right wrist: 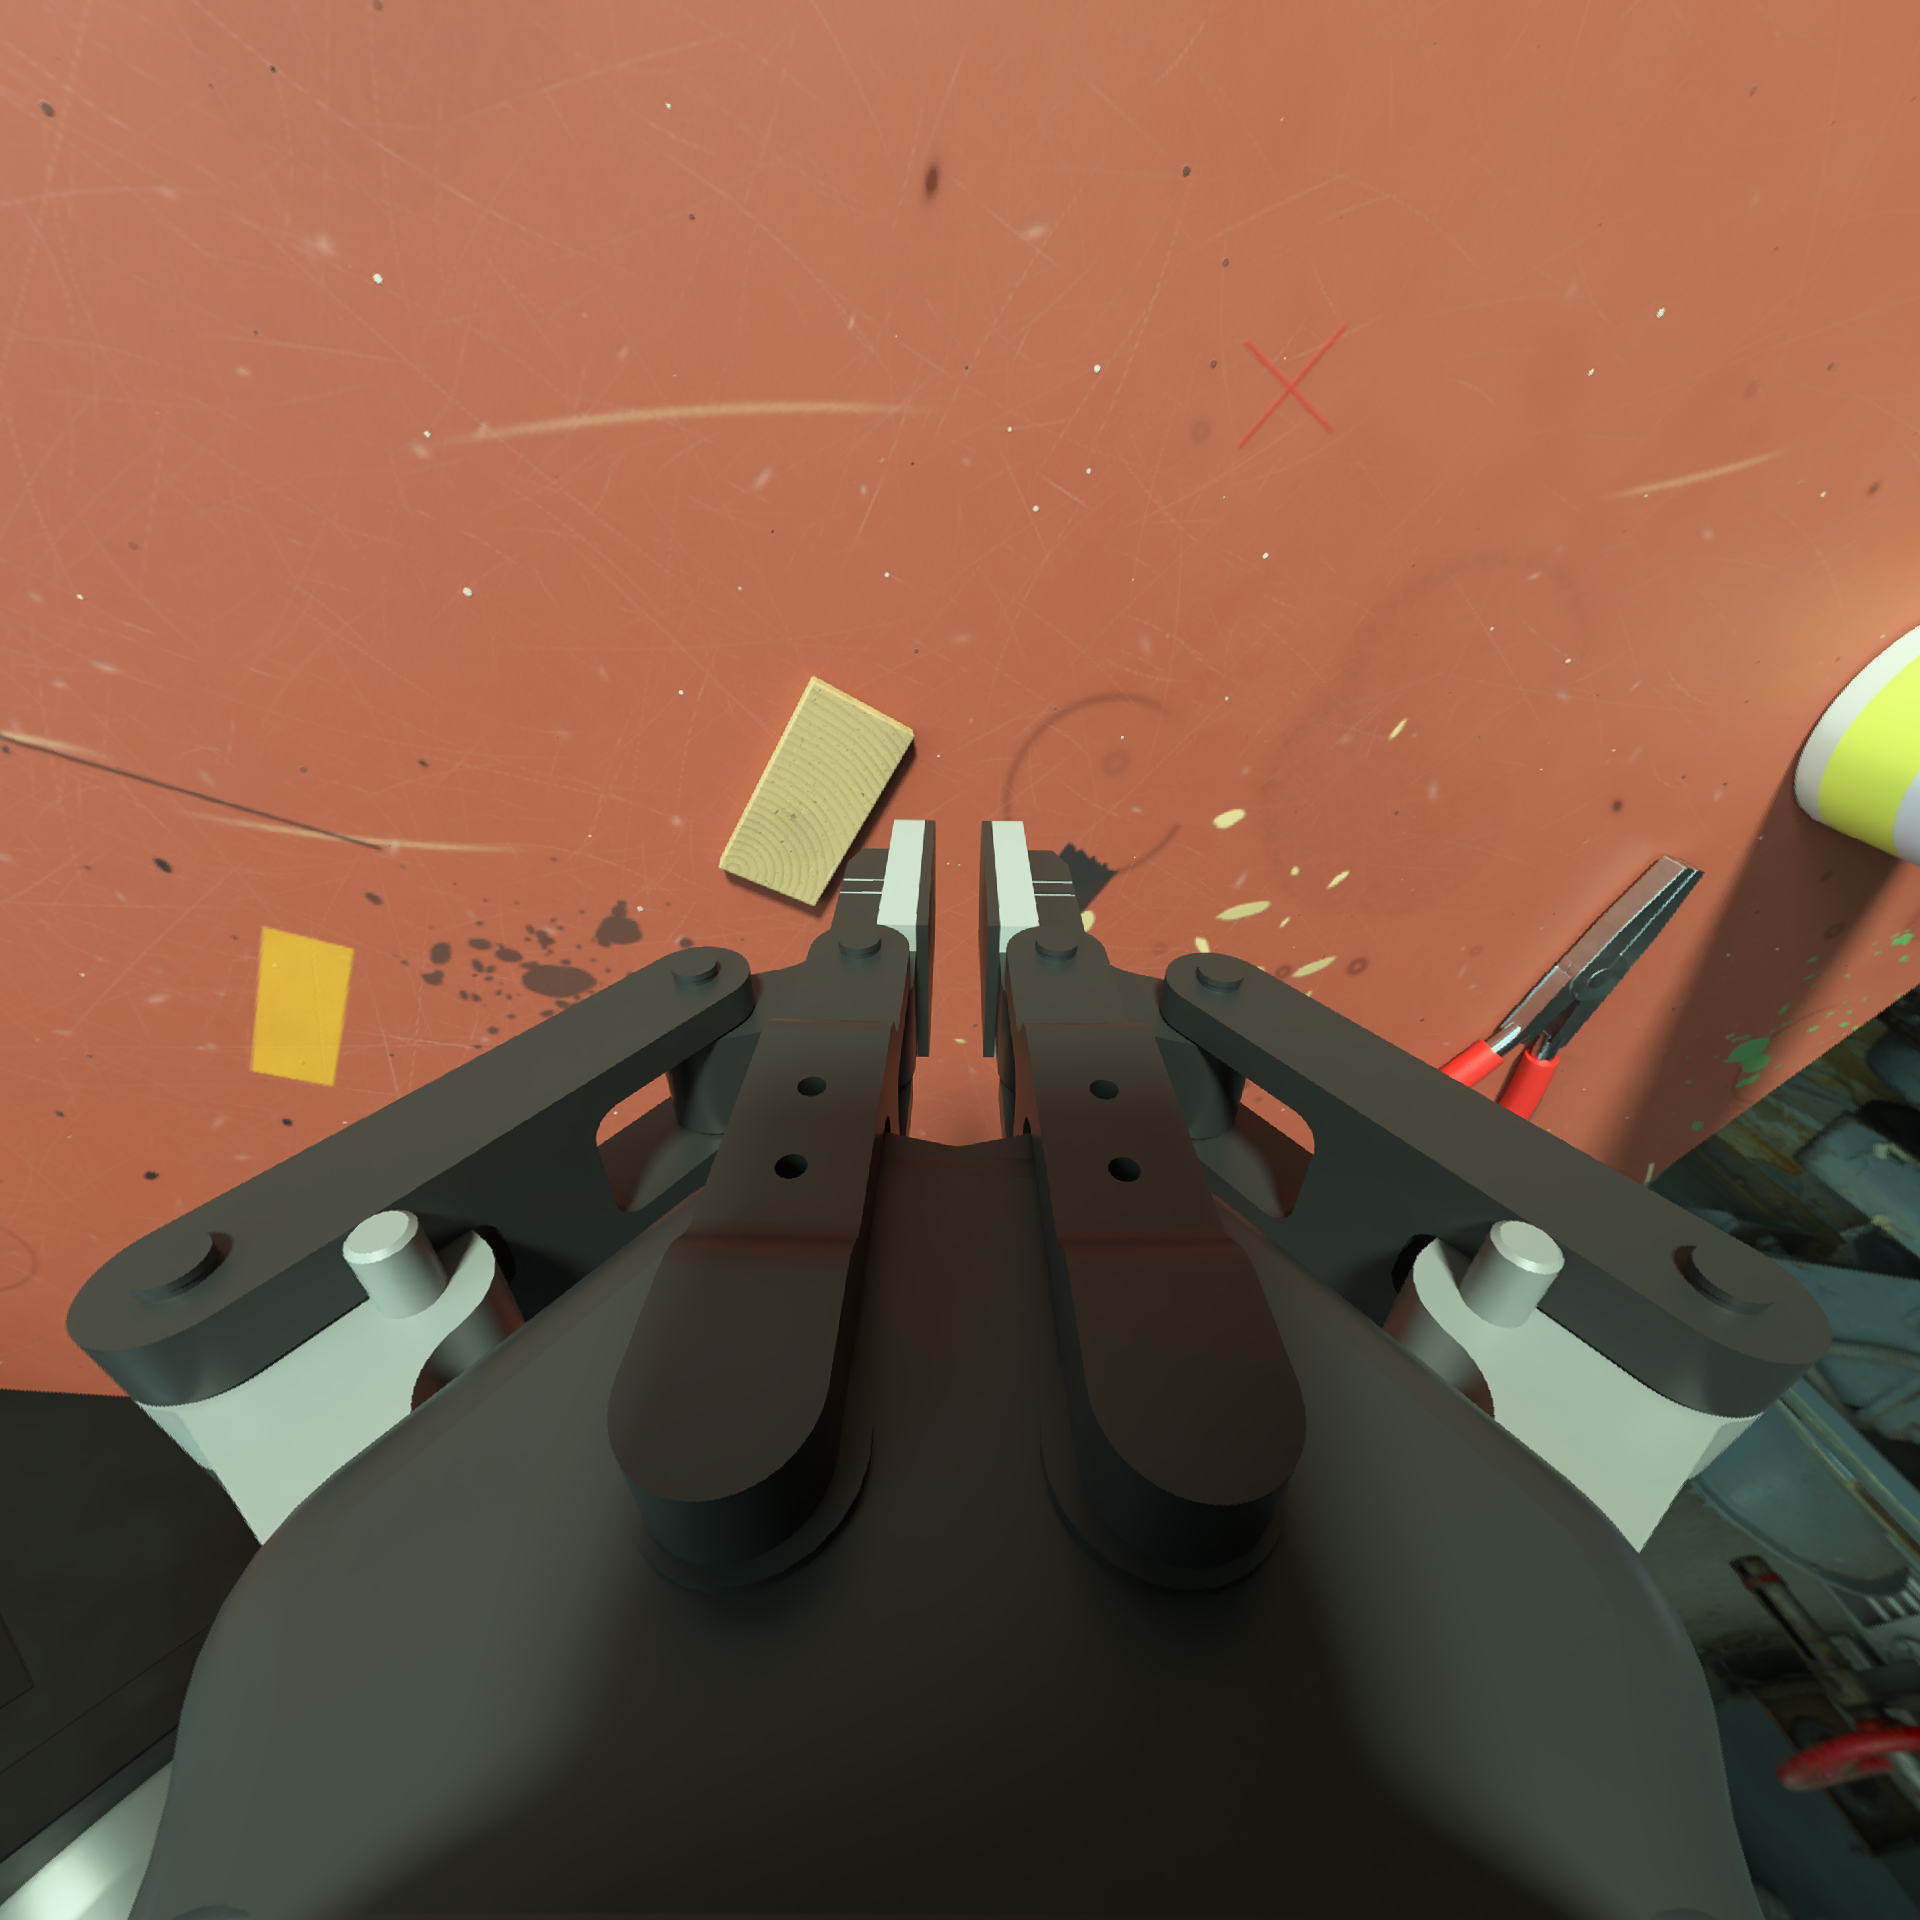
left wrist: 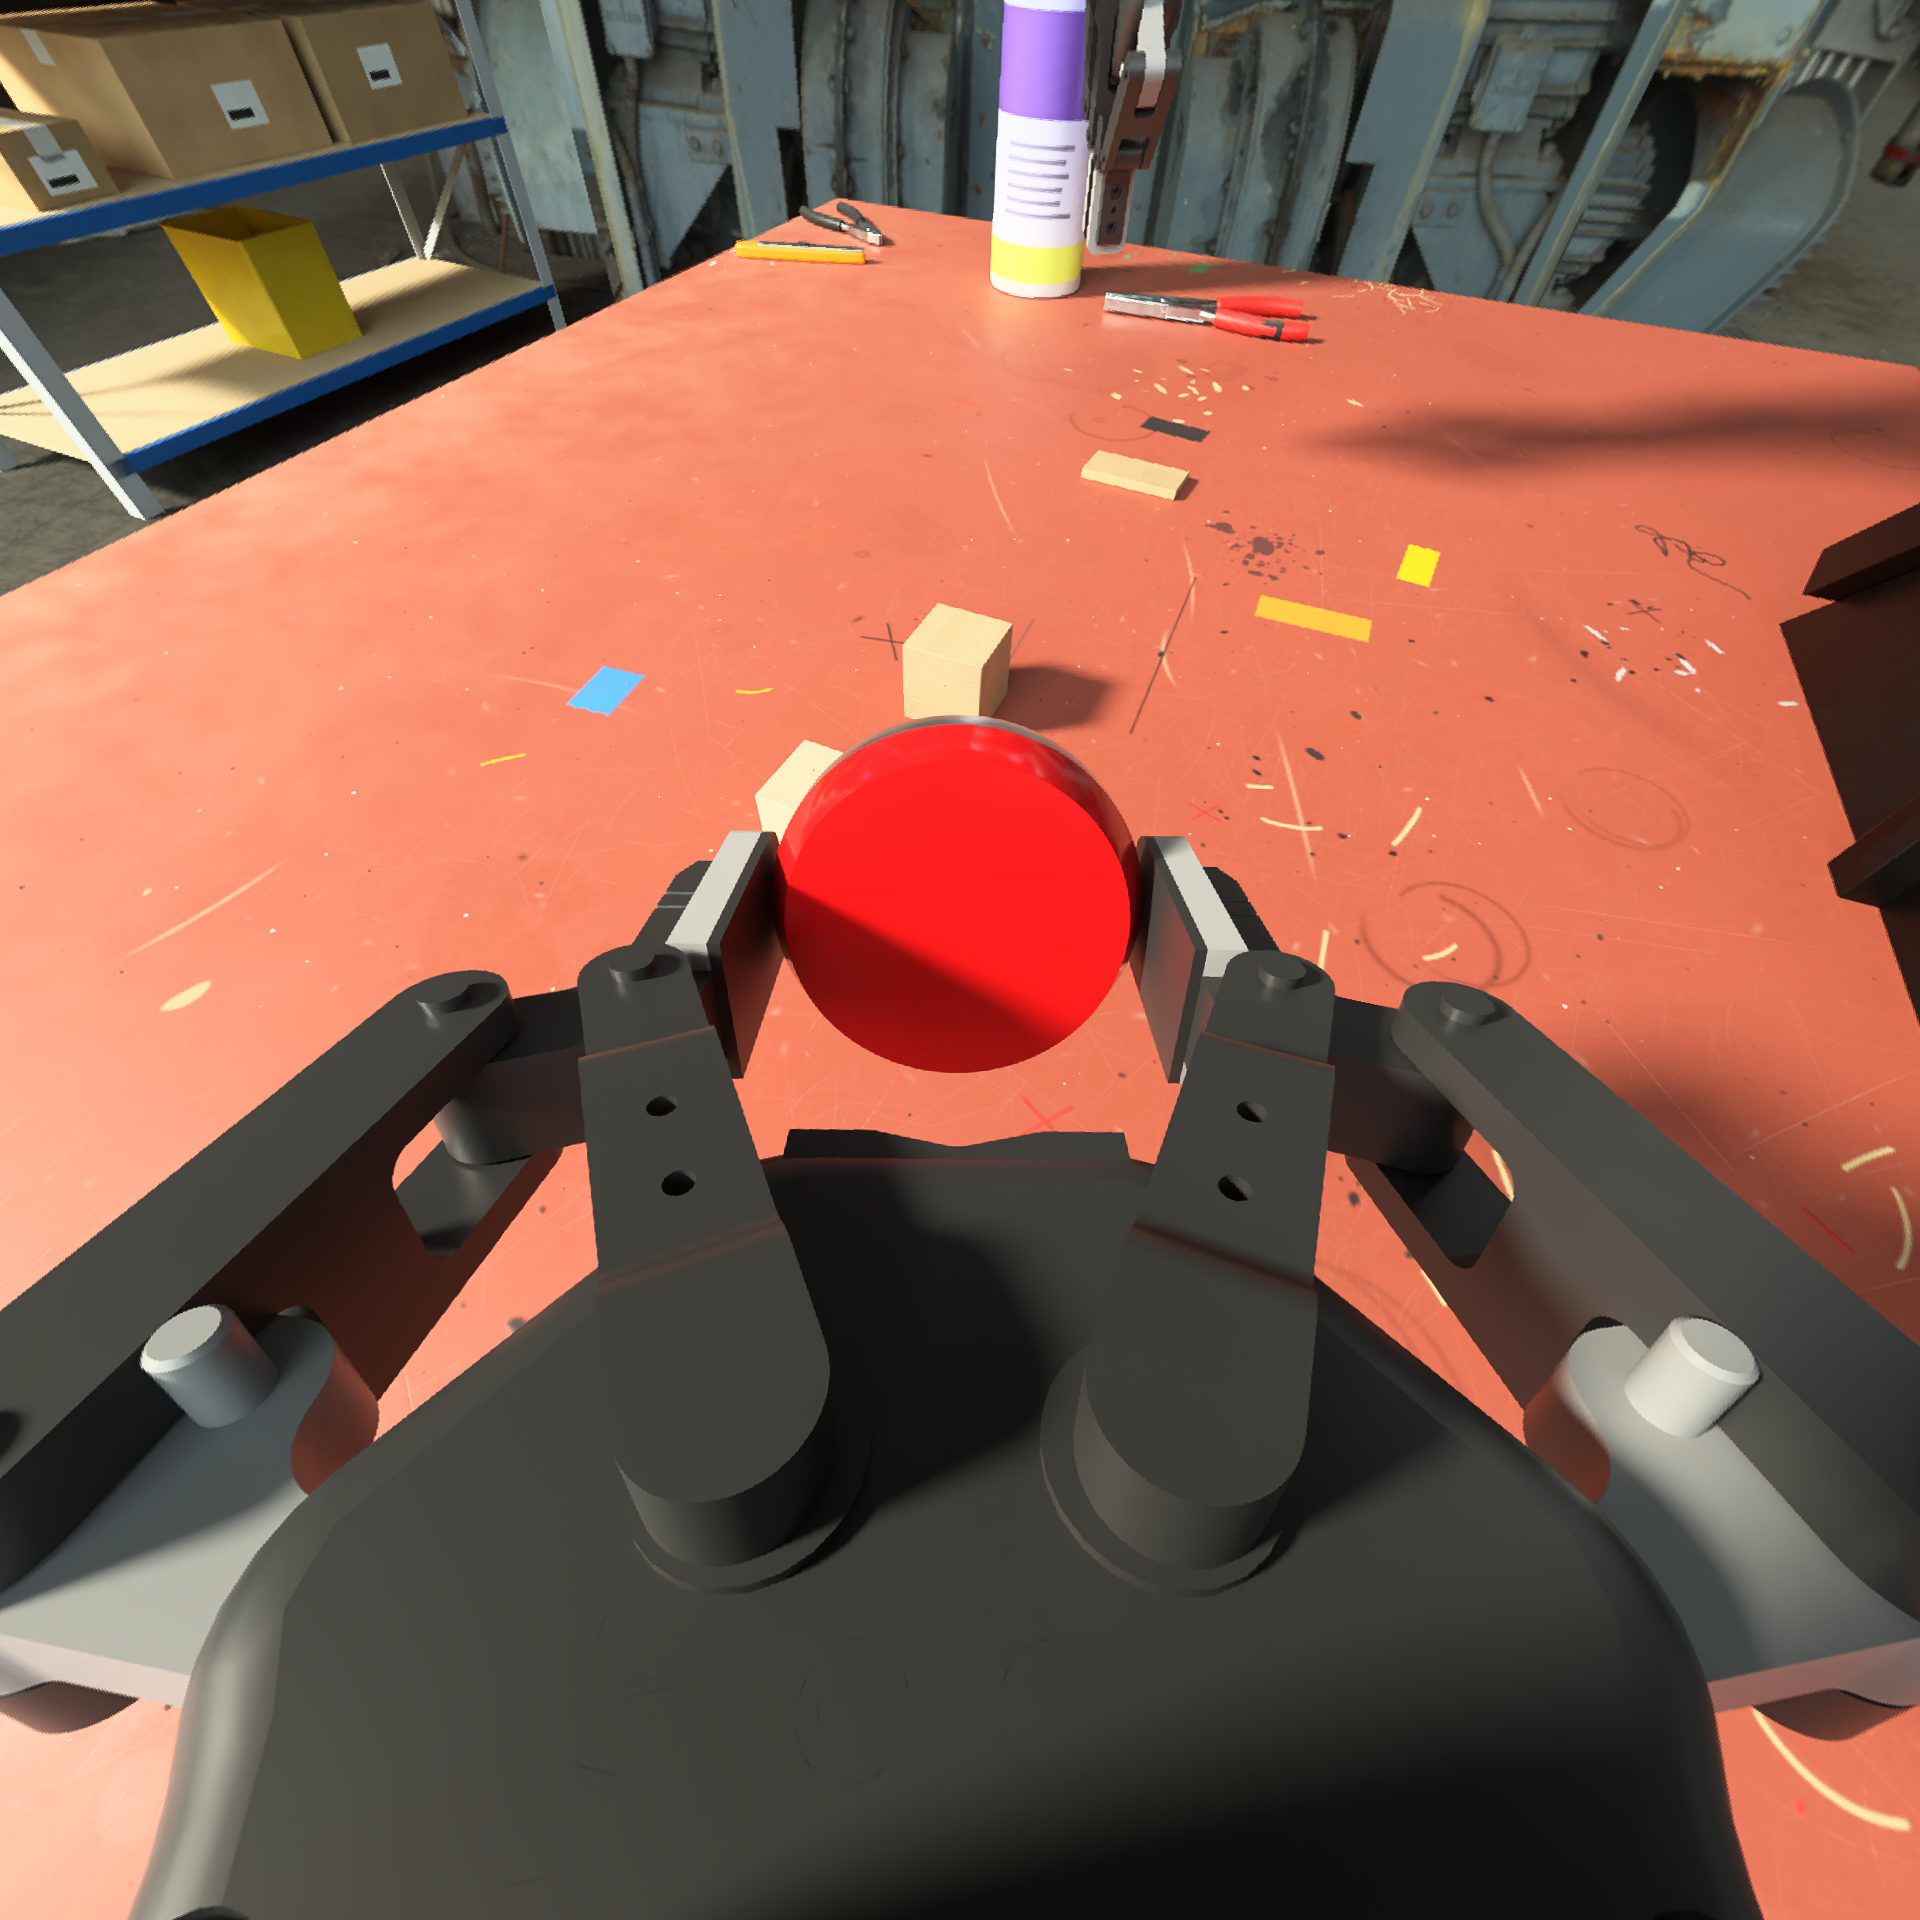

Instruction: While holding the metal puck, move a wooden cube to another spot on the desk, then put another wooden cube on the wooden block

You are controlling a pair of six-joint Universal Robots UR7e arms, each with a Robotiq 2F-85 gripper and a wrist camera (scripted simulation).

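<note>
My left gripper is shut on the red-faced metal puck and holds it above the red desk. One wooden cube stands just beyond the puck. A second cube is partly hidden behind the puck's left edge. The flat wooden block lies farther back; in the right wrist view it lies just left of my right gripper. That gripper hangs above the desk, empty, its jaws almost together with a narrow gap. It also shows far off in the left wrist view.
A tall purple, white and yellow cylinder stands at the far edge beside the right gripper. Red-handled pliers lie near it. More tools lie at the back. A dark box stands at the right. Shelves stand off-desk left.
</note>
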